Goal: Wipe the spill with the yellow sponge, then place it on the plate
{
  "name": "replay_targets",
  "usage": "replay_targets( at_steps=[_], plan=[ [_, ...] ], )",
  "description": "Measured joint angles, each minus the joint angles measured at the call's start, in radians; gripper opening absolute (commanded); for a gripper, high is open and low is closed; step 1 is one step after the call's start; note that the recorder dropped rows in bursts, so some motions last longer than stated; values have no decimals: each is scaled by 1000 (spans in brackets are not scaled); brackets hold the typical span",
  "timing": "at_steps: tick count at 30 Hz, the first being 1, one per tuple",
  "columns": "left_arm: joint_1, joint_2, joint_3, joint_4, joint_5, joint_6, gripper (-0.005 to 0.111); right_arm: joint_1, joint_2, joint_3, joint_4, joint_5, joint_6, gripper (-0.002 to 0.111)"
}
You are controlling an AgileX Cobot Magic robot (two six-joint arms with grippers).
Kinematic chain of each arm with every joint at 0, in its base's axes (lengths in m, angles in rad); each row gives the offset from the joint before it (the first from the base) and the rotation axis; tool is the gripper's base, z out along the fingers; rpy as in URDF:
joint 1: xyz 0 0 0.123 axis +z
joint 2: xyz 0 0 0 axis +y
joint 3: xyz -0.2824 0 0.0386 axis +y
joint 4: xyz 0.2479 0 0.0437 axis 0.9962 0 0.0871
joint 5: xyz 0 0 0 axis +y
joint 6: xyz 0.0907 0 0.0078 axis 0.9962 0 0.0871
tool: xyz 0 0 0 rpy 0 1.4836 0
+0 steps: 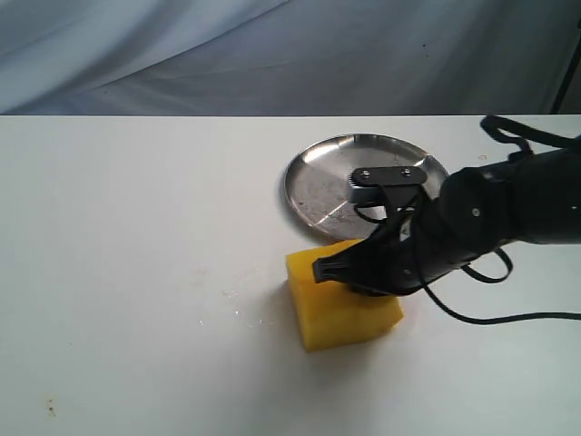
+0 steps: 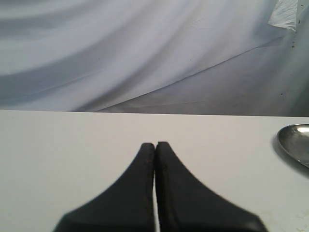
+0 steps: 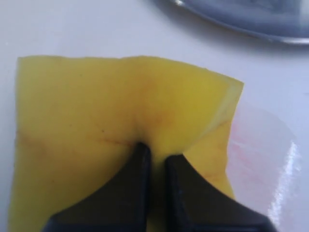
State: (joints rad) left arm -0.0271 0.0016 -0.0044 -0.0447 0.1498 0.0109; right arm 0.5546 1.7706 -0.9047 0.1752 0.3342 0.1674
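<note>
The left tool [image 2: 155, 146], one of two, hangs over the bare worktop [image 1: 136, 272] with its fingers pressed together on nothing. One yellow sponge [image 1: 343, 318] sits on the worktop. The right tool [image 3: 155, 153] is clamped into its top. One plate [image 1: 313, 195] lies just beside the sponge. A faint pink wet smear [image 3: 260, 159] borders the sponge.

The sponge [image 1: 340, 313] is made of soft yellow foam and looks matt. The plate [image 1: 313, 186] beyond the sponge is made of shiny metal, with dull scuffs. The table [image 1: 136, 272] is white and smooth. A thin, wet, glossy pink film [image 3: 260, 140] is seen beside the sponge. The right gripper [image 3: 157, 152] is made of matt black plastic. Grey cloth [image 1: 272, 54] is hung far behind the sponge.
</note>
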Motion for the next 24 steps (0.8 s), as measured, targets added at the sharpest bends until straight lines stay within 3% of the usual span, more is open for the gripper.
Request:
replay_targets(
  at_steps=[13,24],
  plan=[
    [0,0,0,0,0,0,1,141,149,-238,34,19,-3,0],
    [0,0,0,0,0,0,1,35,150,-275,39,-147,-3,0]
  ],
)
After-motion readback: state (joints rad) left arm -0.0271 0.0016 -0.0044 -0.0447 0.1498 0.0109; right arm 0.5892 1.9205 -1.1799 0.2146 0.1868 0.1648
